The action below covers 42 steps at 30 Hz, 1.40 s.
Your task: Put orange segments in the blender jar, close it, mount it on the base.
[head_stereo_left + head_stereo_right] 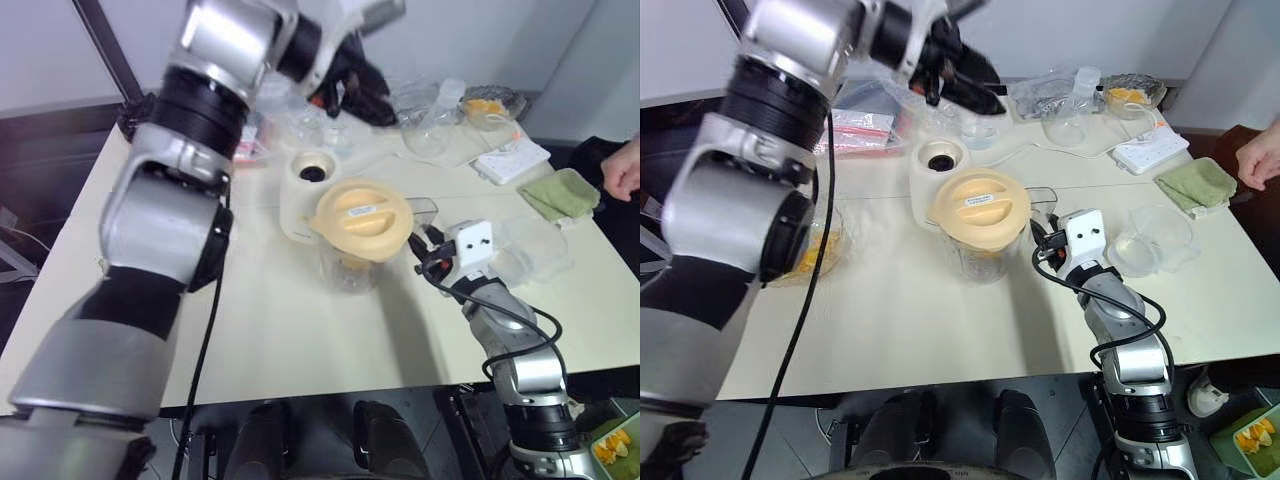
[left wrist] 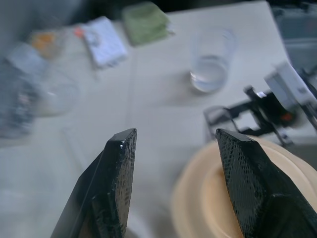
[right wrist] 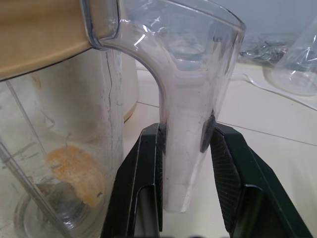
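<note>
We see the right gripper (image 3: 185,148) clamped on the blender jar (image 1: 352,262) handle at centre frame; the left gripper (image 2: 178,163), fingers apart, seemingly hovers above its lid (image 1: 362,218).

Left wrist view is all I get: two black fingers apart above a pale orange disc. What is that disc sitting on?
Observer: It's the lid, covering the blender jar, which stands on the table.
Operator: Is anything inside the jar?
Observer: An orange segment lies at the bottom, near the blade.
Operator: Is anything holding the jar?
Observer: The right end effector is shut on the jar's handle.
Operator: And the motor part?
Observer: The base stands just behind the jar, and its dark socket has nothing on it.
</note>
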Available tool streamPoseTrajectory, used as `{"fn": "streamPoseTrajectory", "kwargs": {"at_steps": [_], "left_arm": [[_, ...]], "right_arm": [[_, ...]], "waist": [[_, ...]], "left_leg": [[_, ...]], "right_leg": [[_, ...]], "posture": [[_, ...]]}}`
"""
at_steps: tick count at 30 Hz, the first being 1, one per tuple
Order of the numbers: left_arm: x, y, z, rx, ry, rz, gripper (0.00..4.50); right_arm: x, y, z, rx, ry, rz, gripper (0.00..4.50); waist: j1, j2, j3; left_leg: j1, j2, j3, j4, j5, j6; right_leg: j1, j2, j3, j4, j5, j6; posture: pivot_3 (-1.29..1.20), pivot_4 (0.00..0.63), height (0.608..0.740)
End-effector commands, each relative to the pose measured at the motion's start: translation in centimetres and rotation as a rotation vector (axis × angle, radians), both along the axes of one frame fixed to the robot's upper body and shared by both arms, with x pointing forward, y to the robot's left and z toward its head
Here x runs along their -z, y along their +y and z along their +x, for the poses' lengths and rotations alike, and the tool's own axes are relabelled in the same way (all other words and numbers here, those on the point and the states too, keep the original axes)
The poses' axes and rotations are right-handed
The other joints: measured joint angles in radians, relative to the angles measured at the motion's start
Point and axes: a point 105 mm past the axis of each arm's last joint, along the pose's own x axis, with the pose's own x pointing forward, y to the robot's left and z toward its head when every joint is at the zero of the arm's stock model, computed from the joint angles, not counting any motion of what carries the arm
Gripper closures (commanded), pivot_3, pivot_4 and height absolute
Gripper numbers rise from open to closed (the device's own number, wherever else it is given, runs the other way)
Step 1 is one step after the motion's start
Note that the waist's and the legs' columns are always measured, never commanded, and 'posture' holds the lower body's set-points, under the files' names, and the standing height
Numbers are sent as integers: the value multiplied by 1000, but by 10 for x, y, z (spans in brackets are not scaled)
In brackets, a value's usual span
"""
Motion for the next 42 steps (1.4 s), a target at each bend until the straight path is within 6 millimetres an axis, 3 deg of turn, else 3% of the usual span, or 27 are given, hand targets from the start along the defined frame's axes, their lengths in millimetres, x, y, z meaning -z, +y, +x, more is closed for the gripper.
{"fn": "streamPoseTrajectory", "kwargs": {"at_steps": [1, 4, 7, 8, 10, 12, 16, 19, 23, 27, 33, 42], "left_arm": [[-21, 28, 6, -82, -85, -92, 1878], [4, 60, 11, -140, -82, -89, 1878], [21, 96, -16, -50, -223, -174, 1878], [35, 115, -25, -85, -152, -181, 1878], [54, 134, -35, -145, -32, -182, 1878], [65, 142, -41, -208, -28, -198, 1878], [97, 156, -60, -320, 39, -280, 1878], [115, 164, -64, -421, 35, -322, 1878], [123, 178, -65, -526, 18, -391, 1878], [122, 186, -62, -588, -25, -412, 1878], [121, 191, -63, -631, -62, -429, 1878], [128, 188, -63, -643, -66, -427, 1878]], "right_arm": [[-2, -4, -2, 3, 14, -15, 3697], [-24, -11, 1, 37, -39, 15, 3697], [-63, -18, 6, 71, -128, 30, 3697], [-81, -20, 10, 85, -165, 41, 3697], [-102, -24, 13, 98, -201, 57, 3697], [-120, -28, 17, 111, -226, 70, 3697], [-181, -29, 35, 115, -342, 89, 3697], [-214, -30, 50, 131, -391, 91, 3697], [-253, -10, 64, 66, -457, 120, 3697], [-261, 15, 76, -30, -448, 144, 3697], [-245, 45, 98, -67, -383, 169, 3697], [-218, 61, 112, -74, -296, 198, 3697]], "waist": [[-1, 1, 1], [-5, 6, 3], [-9, 11, 10], [-5, 8, 16], [-4, 0, 29], [4, -4, 33], [0, -3, 33], [1, -3, 33], [-2, -3, 33], [-8, -3, 33], [-4, -3, 33], [-4, -3, 33]], "left_leg": [[0, 1, 0, 0, 0, 0], [3, 3, 0, 1, 0, 0], [4, 6, 1, 2, 2, -4], [3, 8, 2, 2, 4, -6], [-1, 7, 2, 3, 11, -18], [-5, 6, 2, 3, 13, -22], [-1, 6, 2, 4, 13, -22], [1, 6, 2, 5, 14, -22], [1, 6, 1, 4, 14, -23], [1, 7, 1, 4, 14, -23], [0, 7, 1, 2, 14, -23], [0, 7, 1, 2, 14, -23]], "right_leg": [[0, 0, 0, 0, 0, 0], [1, 1, 3, 1, 0, -4], [0, 2, 5, 5, 1, -7], [-2, 2, 6, 6, 2, -8], [-8, 2, 6, 13, 4, -6], [-10, 3, 3, 14, 5, -8], [-5, 2, 3, 13, 5, -8], [-4, 3, 3, 13, 6, -10], [-4, 4, 1, 13, 7, -11], [-4, 4, 2, 13, 7, -10], [-5, 4, 1, 14, 7, -10], [-5, 4, 1, 13, 7, -10]], "posture": [[0, 150, 740], [0, 150, 740], [0, 150, 740], [0, 150, 740], [0, 150, 740], [0, 150, 740], [0, 150, 740], [0, 150, 740], [0, 150, 740], [0, 150, 740], [0, 150, 740], [0, 150, 740]]}}
